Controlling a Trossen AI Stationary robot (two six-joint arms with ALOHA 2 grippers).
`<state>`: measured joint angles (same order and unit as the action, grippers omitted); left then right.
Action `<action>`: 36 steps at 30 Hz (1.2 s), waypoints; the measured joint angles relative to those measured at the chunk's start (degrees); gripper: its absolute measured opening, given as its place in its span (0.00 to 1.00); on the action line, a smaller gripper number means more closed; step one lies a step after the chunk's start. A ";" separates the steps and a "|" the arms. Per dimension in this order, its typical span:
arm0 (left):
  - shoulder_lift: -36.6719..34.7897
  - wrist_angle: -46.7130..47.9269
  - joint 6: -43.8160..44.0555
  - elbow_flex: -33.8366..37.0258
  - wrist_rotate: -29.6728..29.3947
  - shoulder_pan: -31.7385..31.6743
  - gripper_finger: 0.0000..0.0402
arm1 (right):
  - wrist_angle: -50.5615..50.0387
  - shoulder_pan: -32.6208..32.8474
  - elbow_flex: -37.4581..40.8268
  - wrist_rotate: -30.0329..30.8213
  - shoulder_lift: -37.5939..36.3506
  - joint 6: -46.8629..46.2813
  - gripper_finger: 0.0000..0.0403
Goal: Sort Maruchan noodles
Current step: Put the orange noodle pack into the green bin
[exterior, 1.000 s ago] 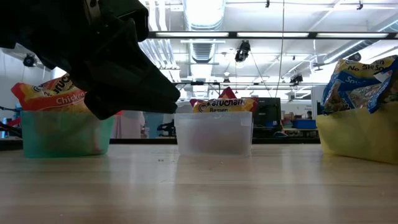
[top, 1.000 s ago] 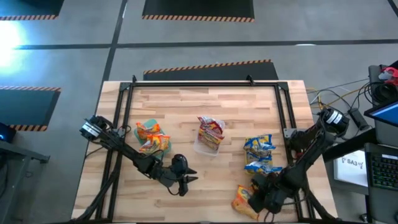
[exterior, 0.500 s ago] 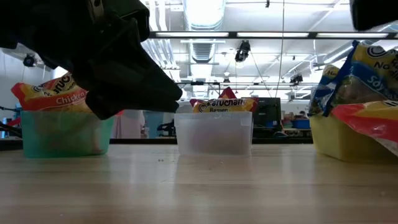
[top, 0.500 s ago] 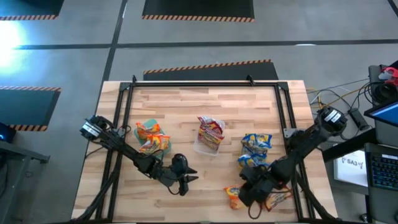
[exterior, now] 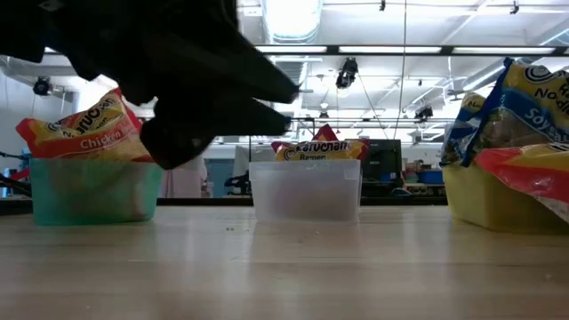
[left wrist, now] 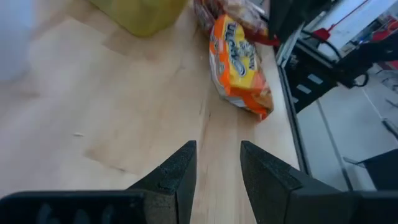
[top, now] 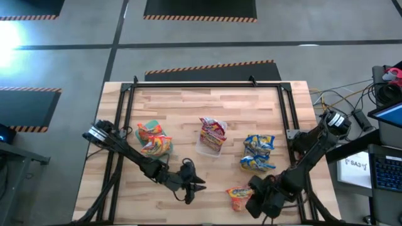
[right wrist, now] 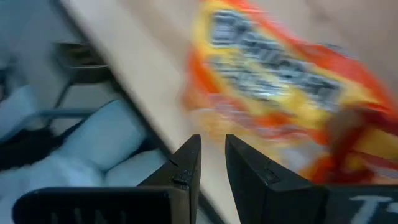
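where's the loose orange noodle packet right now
In the high view the orange packet lies flat on the table near its front right edge, in front of the yellow bin, beside the right claw.

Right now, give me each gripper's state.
Left gripper: open, holding nothing, over bare table.
Right gripper: open by a narrow gap, empty, beside the loose orange packet.

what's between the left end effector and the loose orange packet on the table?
Nothing: bare wooden tabletop runs from the left end effector to the orange noodle packet, clearest in the left wrist view; the high view agrees.
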<state>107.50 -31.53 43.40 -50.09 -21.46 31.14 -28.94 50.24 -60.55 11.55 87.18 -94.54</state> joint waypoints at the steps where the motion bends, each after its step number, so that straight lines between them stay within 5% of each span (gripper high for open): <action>1: 1.24 0.07 0.10 -1.02 0.00 0.00 0.27 | -1.35 0.12 0.05 -0.48 0.27 -1.45 0.16; 13: 8.72 0.46 0.62 -10.37 2.99 -0.59 0.27 | -5.08 0.13 0.20 -1.30 1.53 1.88 0.16; 25: 8.72 0.98 0.17 -10.45 3.00 -0.70 0.27 | -4.66 -2.04 1.57 -2.25 4.38 -0.45 0.16; 36: 8.72 2.08 0.15 -10.18 3.00 -0.83 0.27 | -1.54 -5.90 0.05 1.33 9.53 8.01 0.16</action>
<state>116.22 -29.45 43.55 -60.27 -18.46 30.30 -30.48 44.34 -60.50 12.88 96.71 -86.53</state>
